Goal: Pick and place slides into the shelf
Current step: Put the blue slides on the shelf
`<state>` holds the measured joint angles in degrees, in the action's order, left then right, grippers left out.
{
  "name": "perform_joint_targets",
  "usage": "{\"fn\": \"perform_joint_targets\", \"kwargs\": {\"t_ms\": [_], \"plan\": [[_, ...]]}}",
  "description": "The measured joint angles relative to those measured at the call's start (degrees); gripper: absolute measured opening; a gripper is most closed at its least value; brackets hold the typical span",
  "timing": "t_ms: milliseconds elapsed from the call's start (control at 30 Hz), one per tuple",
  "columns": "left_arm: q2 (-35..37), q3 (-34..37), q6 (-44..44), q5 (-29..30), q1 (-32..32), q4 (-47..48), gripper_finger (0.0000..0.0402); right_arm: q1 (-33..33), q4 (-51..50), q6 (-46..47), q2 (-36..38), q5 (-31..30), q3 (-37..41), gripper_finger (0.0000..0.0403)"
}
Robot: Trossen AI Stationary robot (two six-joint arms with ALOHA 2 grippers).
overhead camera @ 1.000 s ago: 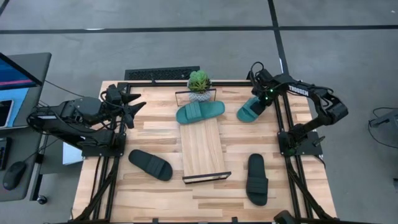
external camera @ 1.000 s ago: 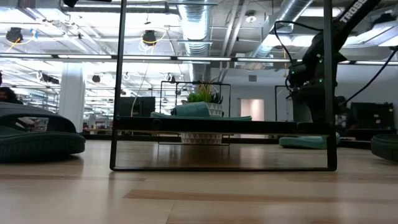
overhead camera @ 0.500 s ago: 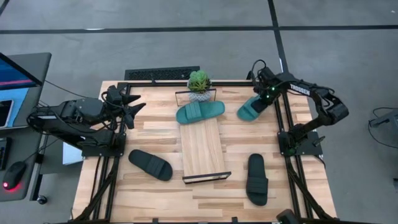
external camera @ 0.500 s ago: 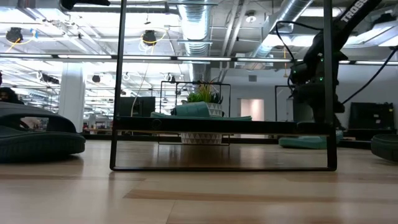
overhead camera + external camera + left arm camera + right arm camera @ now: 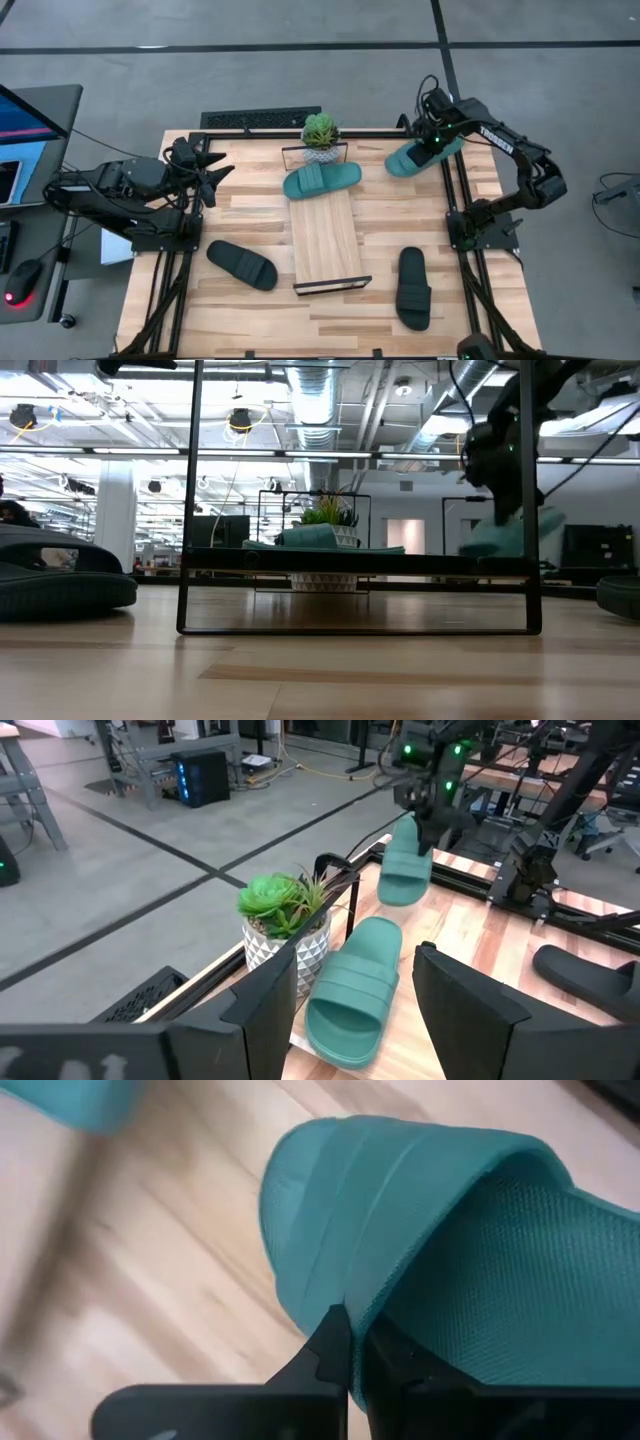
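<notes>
My right gripper (image 5: 432, 143) is shut on a teal slide (image 5: 414, 158), which hangs clear of the table near its far right corner and also shows in the low view (image 5: 505, 535). A second teal slide (image 5: 322, 180) lies sole-down across the far end of the shelf (image 5: 326, 245). Two dark slides (image 5: 242, 265) (image 5: 413, 288) lie on the table, one at either side of the shelf. At the table's left edge my left gripper (image 5: 216, 172) stands open, with nothing between its fingers. My right gripper pinches the edge of the teal slide's wide strap (image 5: 340, 1295) between its two fingers (image 5: 328, 1348). The fingers come from above, slanting down. The slide hangs tilted below them (image 5: 404, 872), lifted clear of the table.
A small potted plant (image 5: 320, 134) stands at the far edge, right behind the shelf. Black frame rails (image 5: 455, 205) run along the table's left and right sides. Bare wood lies between the shelf and the right rail.
My right gripper has gone up with the teal slide. The slide lay on the table a second ago and now hangs tilted, clear of the wood. My left arm has kept still.
</notes>
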<state>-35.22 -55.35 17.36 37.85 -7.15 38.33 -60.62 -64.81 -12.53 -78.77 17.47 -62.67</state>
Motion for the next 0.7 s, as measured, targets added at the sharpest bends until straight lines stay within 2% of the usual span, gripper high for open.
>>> {"fn": "perform_joint_targets", "kwargs": {"t_ms": [133, 333, 700], "plan": [[0.01, 0.0, 0.78, -0.01, -0.01, 0.0, 0.0188, -1.33, -1.62, 1.17, 0.69, 7.36, -3.02, 0.0001], [0.0, 0.0, 2.01, 0.0, 0.0, -0.01, 0.0188, -1.75, -2.69, 3.96, 0.88, 14.22, -3.92, 0.0], [-0.02, 0.0, 2.84, 0.0, -0.01, -0.01, 0.0188, 0.92, -3.33, 7.56, 8.43, 16.76, -3.92, 0.0]]}}
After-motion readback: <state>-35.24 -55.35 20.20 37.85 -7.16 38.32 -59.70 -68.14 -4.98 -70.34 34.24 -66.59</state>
